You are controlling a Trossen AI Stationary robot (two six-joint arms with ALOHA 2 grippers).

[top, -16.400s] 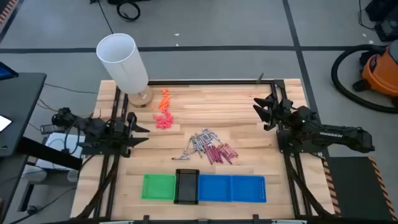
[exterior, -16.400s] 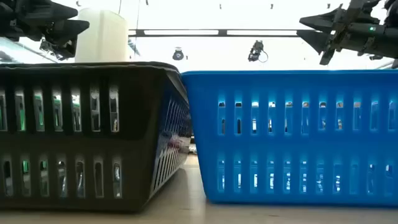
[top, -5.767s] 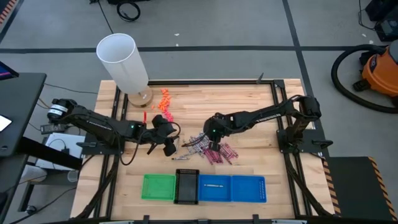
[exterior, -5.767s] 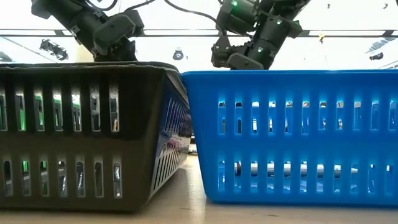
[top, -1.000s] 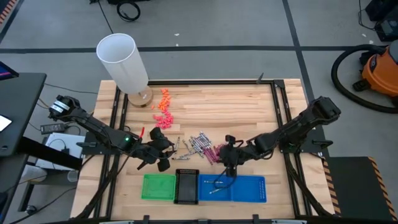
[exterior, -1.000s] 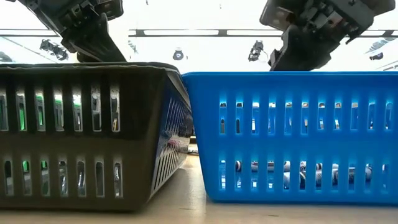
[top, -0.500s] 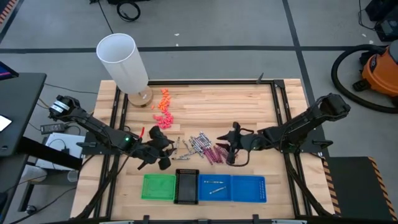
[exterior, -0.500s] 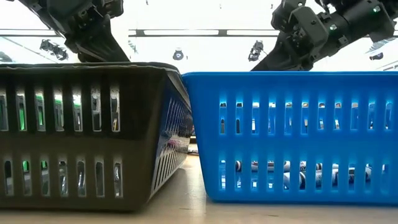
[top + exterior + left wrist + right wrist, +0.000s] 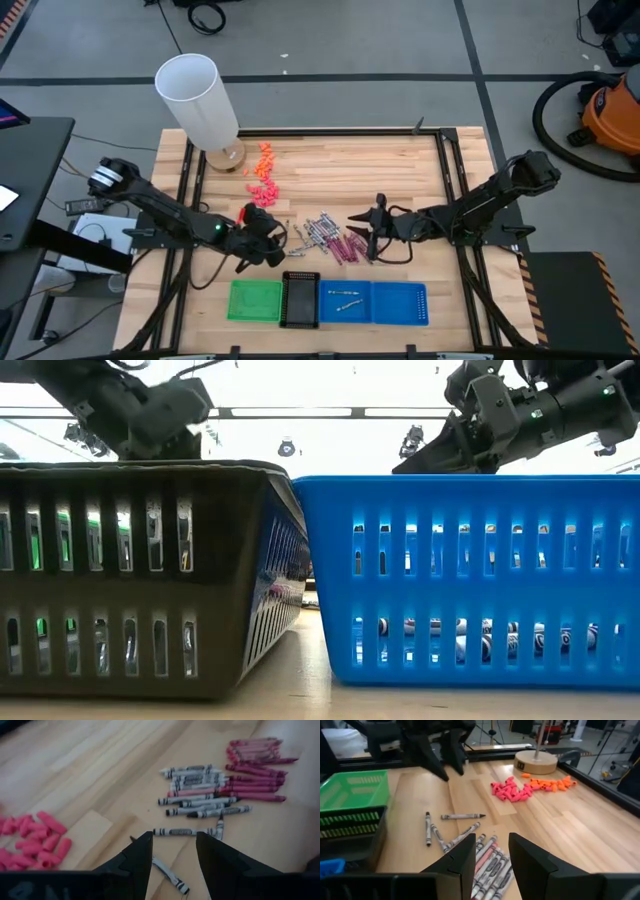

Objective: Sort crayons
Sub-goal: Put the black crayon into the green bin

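The crayons (image 9: 330,238) lie in a loose pile at mid-table, grey ones (image 9: 200,785) on its left and magenta ones (image 9: 255,770) on its right. A few grey strays (image 9: 462,816) lie apart near the black tray. Two crayons (image 9: 345,297) lie in the blue tray (image 9: 400,303). My left gripper (image 9: 265,240) hangs open just left of the pile, and its fingers (image 9: 142,857) are clear of the wood. My right gripper (image 9: 365,230) hangs open just right of the pile, above the magenta crayons (image 9: 485,857), with nothing between its fingers.
Green (image 9: 255,300), black (image 9: 300,298) and blue trays stand in a row at the near edge. Pink lumps (image 9: 262,195) and orange lumps (image 9: 265,155) lie far left of the pile. A tall white cylinder (image 9: 195,95) on a round base stands at the far-left corner.
My right gripper has drawn back from over the blue tray toward the far edge, tipping up toward level, and now hangs beside the pile. My left gripper has sunk a little toward the crayons and rolled. Both stay open.
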